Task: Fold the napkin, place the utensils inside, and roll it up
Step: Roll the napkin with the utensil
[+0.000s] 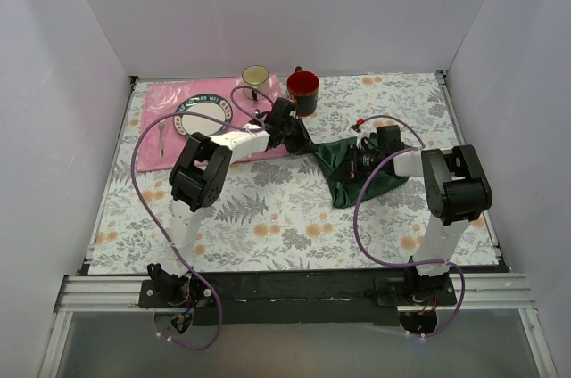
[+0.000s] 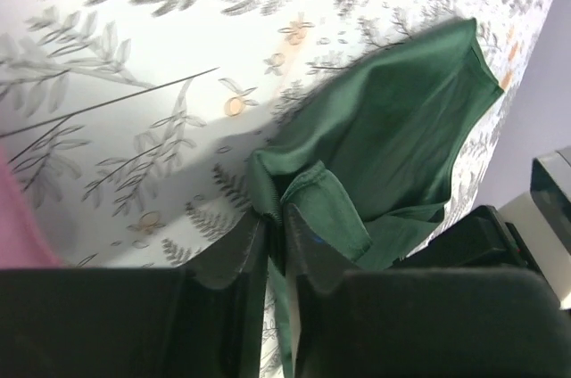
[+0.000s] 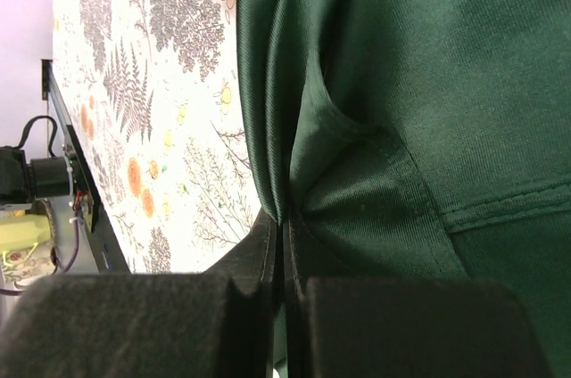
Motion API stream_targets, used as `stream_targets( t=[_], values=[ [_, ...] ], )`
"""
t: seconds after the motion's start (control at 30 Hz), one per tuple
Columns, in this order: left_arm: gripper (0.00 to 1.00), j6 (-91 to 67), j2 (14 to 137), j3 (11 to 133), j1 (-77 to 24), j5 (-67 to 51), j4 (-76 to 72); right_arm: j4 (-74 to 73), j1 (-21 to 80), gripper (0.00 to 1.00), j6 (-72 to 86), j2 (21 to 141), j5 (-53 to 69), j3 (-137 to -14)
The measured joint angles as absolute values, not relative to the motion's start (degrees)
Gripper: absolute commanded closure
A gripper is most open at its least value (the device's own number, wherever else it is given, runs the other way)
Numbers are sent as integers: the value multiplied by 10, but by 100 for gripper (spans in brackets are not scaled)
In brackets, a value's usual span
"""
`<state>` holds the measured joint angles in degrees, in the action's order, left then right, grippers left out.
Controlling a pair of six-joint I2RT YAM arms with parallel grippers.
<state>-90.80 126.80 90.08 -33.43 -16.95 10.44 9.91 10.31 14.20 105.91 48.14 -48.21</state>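
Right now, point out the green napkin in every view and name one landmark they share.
Top external: napkin right of centre, bunched up.
Left wrist: napkin centre to right, a corner pinched in the left gripper.
Right wrist: napkin fills the right half, a fold pinched in the right gripper.
Shared landmark: the floral tablecloth under it.

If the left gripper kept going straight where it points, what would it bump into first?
The napkin: the left gripper pinches its edge, so more green cloth comes first. Beyond that, probably the flowered tablecloth, though depth is unclear.
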Motion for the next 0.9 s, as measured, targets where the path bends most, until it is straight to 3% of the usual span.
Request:
stream_targets(
  t=[0.1, 0.27, 0.9],
  values=[
    [98, -896, 1280, 935, -337, -170, 125, 56, 103, 99, 122, 1059, 473, -502],
    [79, -876, 1284, 976, -351, -150, 177, -12, 104, 99, 91, 1059, 454, -532],
    [85, -959, 1356, 1023, -367, -194, 118, -39, 110, 95, 121, 1006, 335, -507]
  ],
)
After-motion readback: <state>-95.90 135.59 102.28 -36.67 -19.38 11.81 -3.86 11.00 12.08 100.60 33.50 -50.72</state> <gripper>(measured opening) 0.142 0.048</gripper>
